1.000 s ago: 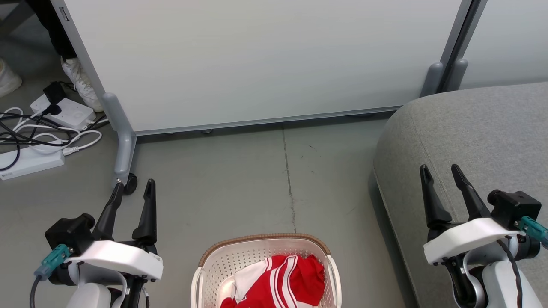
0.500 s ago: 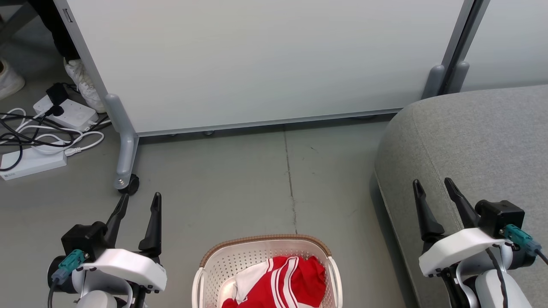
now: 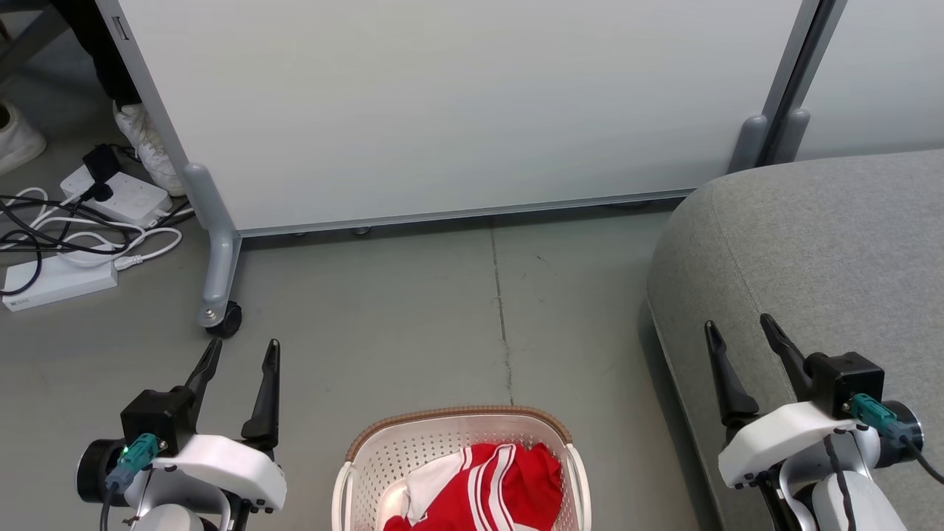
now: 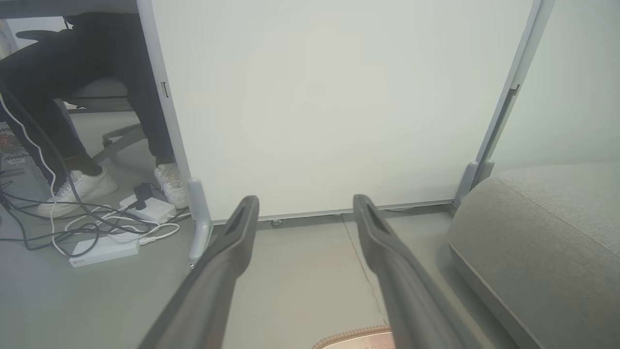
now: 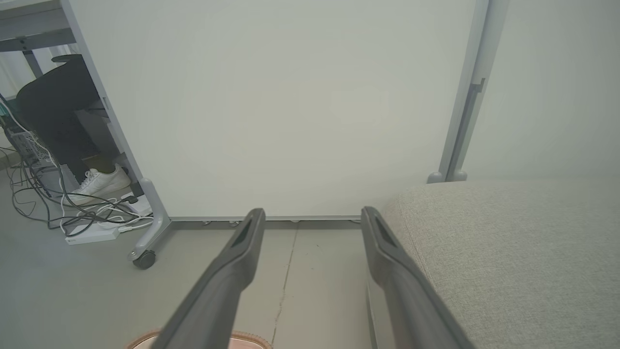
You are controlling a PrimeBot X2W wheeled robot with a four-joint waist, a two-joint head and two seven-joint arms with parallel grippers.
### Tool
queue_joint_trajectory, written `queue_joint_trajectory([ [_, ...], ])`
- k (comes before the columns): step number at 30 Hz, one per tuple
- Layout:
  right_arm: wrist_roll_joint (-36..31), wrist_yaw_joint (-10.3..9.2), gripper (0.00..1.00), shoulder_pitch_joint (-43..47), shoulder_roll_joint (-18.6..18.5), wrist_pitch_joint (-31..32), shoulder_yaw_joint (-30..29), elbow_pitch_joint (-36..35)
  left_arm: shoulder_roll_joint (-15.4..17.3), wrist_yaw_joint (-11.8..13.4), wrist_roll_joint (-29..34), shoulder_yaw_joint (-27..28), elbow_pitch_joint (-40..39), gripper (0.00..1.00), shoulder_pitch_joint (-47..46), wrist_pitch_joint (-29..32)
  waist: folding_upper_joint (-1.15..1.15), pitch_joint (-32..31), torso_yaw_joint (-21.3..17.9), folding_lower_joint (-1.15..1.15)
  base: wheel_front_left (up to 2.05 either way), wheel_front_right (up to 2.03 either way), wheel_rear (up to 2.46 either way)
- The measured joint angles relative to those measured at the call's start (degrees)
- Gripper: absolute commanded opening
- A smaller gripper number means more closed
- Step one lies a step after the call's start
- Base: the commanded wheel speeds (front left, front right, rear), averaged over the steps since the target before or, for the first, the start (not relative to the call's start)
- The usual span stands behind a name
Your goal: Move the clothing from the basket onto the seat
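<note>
The white perforated basket [image 3: 361, 457] with its brown rim sits on the floor at the bottom centre of the head view. Red clothing [image 3: 490, 487] with white stripes lies bunched inside it. The grey seat [image 3: 833, 243] fills the right side. My left gripper [image 3: 241, 354] stands open to the left of the basket, nothing between its fingers. My right gripper [image 3: 740, 328] is open too, hovering over the seat's near edge. The left wrist view shows my own left gripper [image 4: 305, 206], the basket rim [image 4: 353, 335] and the seat [image 4: 542, 242]; the right wrist view shows my right gripper [image 5: 312, 218] and the seat [image 5: 513, 252].
A white partition panel [image 3: 457, 103] on grey castor legs [image 3: 214, 295] stands behind the bare floor. Power strips and tangled cables [image 3: 74, 228] lie at the far left, beside a person's white shoes [image 3: 144, 144].
Both grippers have dropped lower in the head view, drawing back toward the robot, still open. The whole picture has shifted slightly downward, so the camera has moved a little.
</note>
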Motion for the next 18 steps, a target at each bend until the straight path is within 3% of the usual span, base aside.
queue_joint_trajectory([
  [18,0.66,0.09,1.0,0.88,-0.05,-2.77,-0.69,0.74,0.29,0.62,2.6,0.27,0.37,1.0,0.2,0.22,0.0,-0.14,0.5,0.0,0.0,0.0,0.0],
])
